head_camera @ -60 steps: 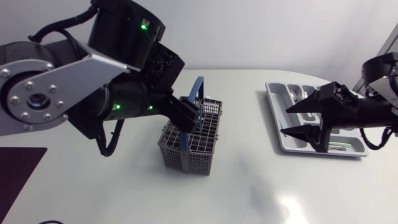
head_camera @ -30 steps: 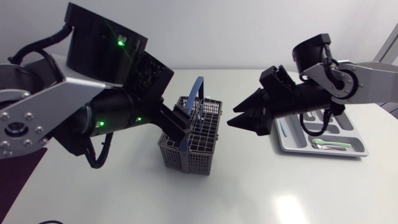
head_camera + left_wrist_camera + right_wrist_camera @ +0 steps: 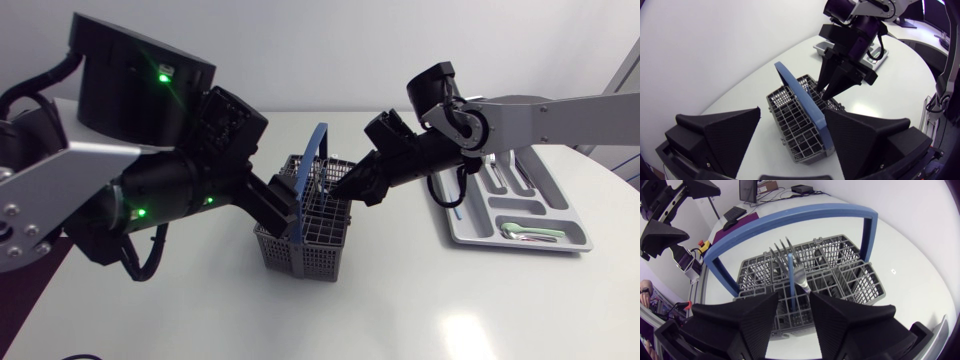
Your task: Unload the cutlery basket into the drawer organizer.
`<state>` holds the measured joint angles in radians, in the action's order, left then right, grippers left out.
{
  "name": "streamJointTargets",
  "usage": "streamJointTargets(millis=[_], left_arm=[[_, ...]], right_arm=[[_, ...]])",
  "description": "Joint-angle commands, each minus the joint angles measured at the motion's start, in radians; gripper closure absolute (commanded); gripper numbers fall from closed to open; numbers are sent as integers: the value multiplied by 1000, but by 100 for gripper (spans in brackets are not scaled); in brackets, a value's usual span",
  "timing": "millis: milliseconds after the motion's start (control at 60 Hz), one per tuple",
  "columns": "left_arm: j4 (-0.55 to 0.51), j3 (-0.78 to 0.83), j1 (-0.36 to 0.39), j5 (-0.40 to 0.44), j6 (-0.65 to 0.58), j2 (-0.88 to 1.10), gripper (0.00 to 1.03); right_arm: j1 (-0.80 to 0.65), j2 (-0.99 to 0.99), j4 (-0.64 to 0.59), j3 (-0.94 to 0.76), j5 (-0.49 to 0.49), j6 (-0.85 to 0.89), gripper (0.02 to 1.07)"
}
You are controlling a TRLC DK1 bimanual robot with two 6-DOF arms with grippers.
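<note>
Starting at the near edge, the tabletop (image 3: 430,300) is a smooth white surface with a soft sheen, and its right-hand edge is curved. The cutlery basket (image 3: 300,245) stands upright near the middle. It is a grey plastic box with lattice walls and a grid of square cells across the top. A flat blue handle (image 3: 316,150), shaped as a squared arch, spans it. White surface shows along the basket's near side and to its right.

The left gripper (image 3: 792,111) sits at one end of the basket. Its jaws are wide apart, with the broad matte wedges flanking the basket and one finger just beside the foot of the blue handle. Contact from both sides cannot be confirmed.

The right gripper (image 3: 794,295) hangs tips-down over the basket's cells on the far side of the handle. Its jaws are slightly apart, and a blue-handled utensil (image 3: 791,275) stands upright in a cell between them. A narrow gap shows on each side of its shaft. Metal fork tines (image 3: 781,250) rise from a cell just beyond it.

Farther right, well apart from the basket, the drawer organizer (image 3: 466,238) lies flat. It is a light grey moulded tray with rounded corners, a raised rim and long compartments.
- A green-handled spoon (image 3: 520,230) lies in the nearest compartment.
- A thin blue piece (image 3: 455,211) lies in the compartment on the basket side.

The right arm (image 3: 540,105), a silver-grey link, spans above the tray's far end.
</note>
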<state>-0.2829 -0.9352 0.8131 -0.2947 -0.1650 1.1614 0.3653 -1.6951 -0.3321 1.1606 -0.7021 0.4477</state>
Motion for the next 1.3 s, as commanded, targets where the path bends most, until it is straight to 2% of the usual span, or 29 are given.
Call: streamJointTargets(millis=[0, 183, 350, 417, 583, 650, 1117, 1283], left_arm=[[11, 41, -8, -8, -22, -26, 6], [11, 52, -22, -8, -31, -55, 6], [11, 62, -26, -8, -31, -68, 6], [11, 64, -28, -8, -31, -74, 6], [10, 68, -31, -8, -31, -85, 6], [10, 70, -31, -8, -31, -86, 6], [5, 65, -31, -6, -33, -89, 6], [5, 65, -28, -6, -31, -89, 6]], right_arm=[[17, -31, 8, 40, 12, -29, 65], [38, -52, 10, 62, 26, -32, 66], [52, -75, 15, 76, 36, -32, 80], [55, -81, 15, 82, 39, -30, 81], [63, -87, 16, 94, 44, -29, 98], [64, -87, 16, 94, 46, -27, 100], [41, 28, -1, 24, 33, -23, 101], [6, 120, 8, -35, -10, -50, 101]])
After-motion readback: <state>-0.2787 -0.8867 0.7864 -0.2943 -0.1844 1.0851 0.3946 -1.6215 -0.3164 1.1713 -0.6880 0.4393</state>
